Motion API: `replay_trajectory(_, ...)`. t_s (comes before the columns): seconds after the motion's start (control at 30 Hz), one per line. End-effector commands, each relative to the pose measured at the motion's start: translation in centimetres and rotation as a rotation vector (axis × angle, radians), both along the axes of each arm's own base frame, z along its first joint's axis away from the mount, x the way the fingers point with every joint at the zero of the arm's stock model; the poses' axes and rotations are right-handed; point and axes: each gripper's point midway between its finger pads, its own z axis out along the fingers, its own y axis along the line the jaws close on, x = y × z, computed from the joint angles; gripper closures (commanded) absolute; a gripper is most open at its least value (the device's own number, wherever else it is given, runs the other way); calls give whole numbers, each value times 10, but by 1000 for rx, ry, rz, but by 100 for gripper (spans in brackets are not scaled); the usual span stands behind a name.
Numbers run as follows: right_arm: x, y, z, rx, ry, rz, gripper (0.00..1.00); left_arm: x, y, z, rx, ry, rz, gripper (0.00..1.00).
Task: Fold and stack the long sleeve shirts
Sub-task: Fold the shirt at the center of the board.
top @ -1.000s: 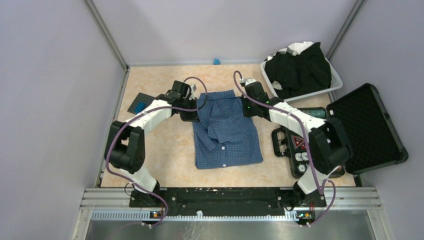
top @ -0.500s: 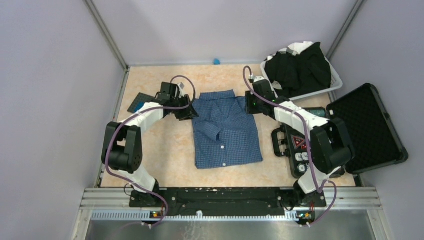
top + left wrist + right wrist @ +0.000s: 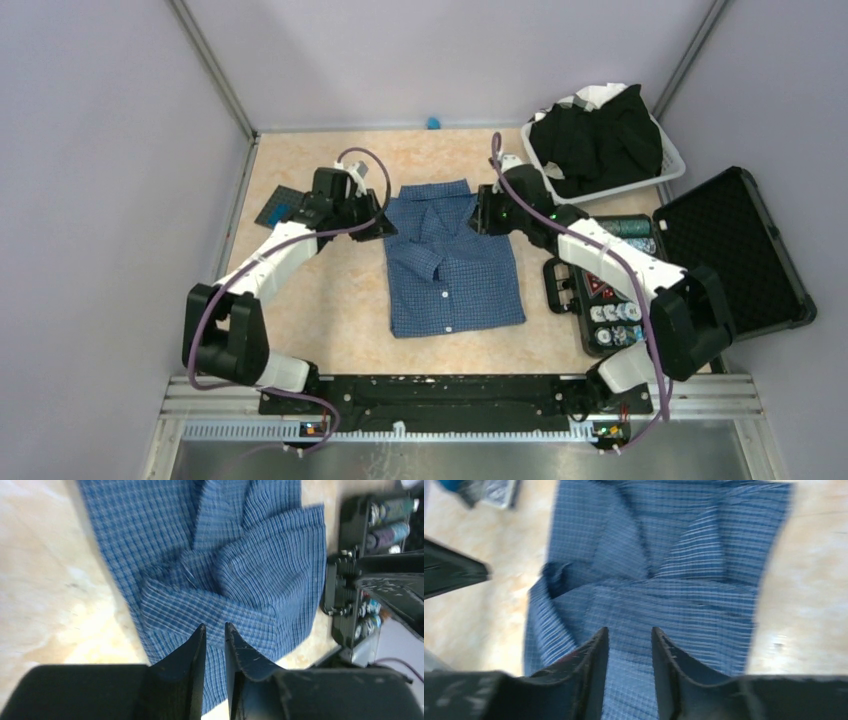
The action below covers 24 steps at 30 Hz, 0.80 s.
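- white basket point(image 3: 640, 186) holds black shirts point(image 3: 600, 140).
- blue checked shirt point(image 3: 455, 270) lies folded on the counter point(image 3: 330, 300).
- left end effector point(image 3: 215, 628) barely parted, right end effector point(image 3: 630, 630) open, both empty.

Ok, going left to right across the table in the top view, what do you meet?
dark pad → left gripper → blue shirt → right gripper → open case. The basket overlaps the case, so I left it out.
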Motion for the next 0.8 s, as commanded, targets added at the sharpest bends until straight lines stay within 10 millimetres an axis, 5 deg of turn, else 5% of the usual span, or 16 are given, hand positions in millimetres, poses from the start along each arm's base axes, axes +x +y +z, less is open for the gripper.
replay_trajectory(0.0, -38, 43, -2, 131, 56, 99, 71, -38, -30, -5, -82, 28, -102, 77)
replay_trajectory(0.2, -44, 59, -49, 182, 153, 104, 81, -47, -73, -19, -159, 64, -190, 82)
replay_trajectory(0.47, -46, 59, -115, 139, 250, 71, 82, -10, -90, -52, -175, 92, -138, 83)
replay_trajectory(0.77, -29, 53, -101, 94, 203, 26, 63, 38, -68, -67, -78, 52, -6, 83)
